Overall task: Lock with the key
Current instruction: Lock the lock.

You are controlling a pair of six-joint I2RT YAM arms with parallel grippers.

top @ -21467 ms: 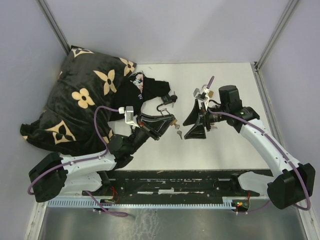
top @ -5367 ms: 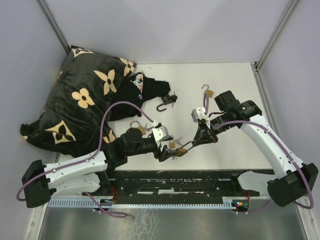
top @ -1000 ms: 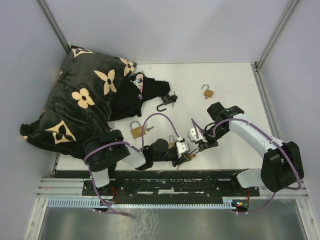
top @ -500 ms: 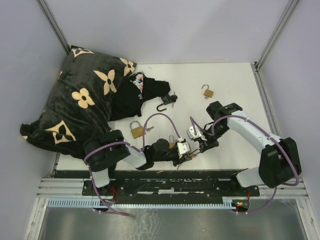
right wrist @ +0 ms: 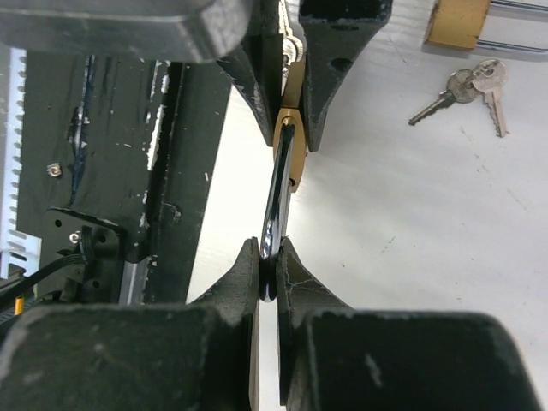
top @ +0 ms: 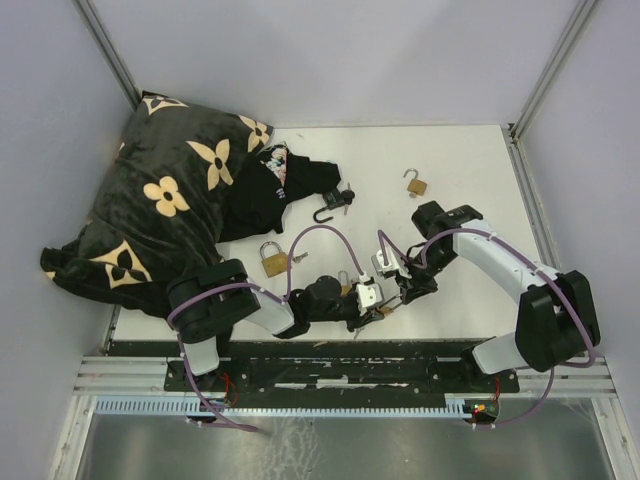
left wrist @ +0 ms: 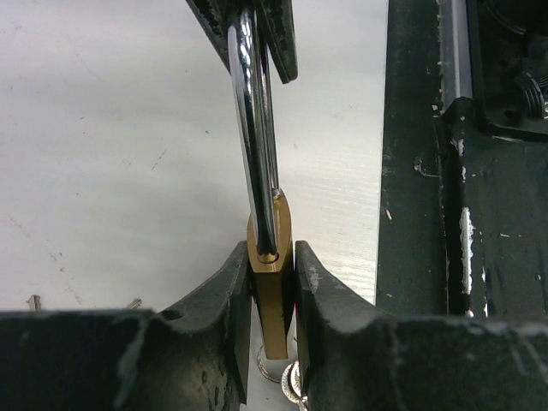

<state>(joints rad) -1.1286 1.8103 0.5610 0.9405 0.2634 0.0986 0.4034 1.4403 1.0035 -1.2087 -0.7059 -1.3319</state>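
Plainly, left pincer [left wrist: 272, 278] clamps brass padlock [left wrist: 274, 321].

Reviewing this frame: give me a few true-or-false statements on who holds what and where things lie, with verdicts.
1. The left gripper has its jaws clamped on the brass body of the padlock. True.
2. The right gripper is open and holds nothing. False: its jaws pinch the padlock's shackle.
3. A bunch of keys lies on the table near a second brass padlock. True.
4. The patterned pillow lies at the table's far right. False: it fills the far left corner.
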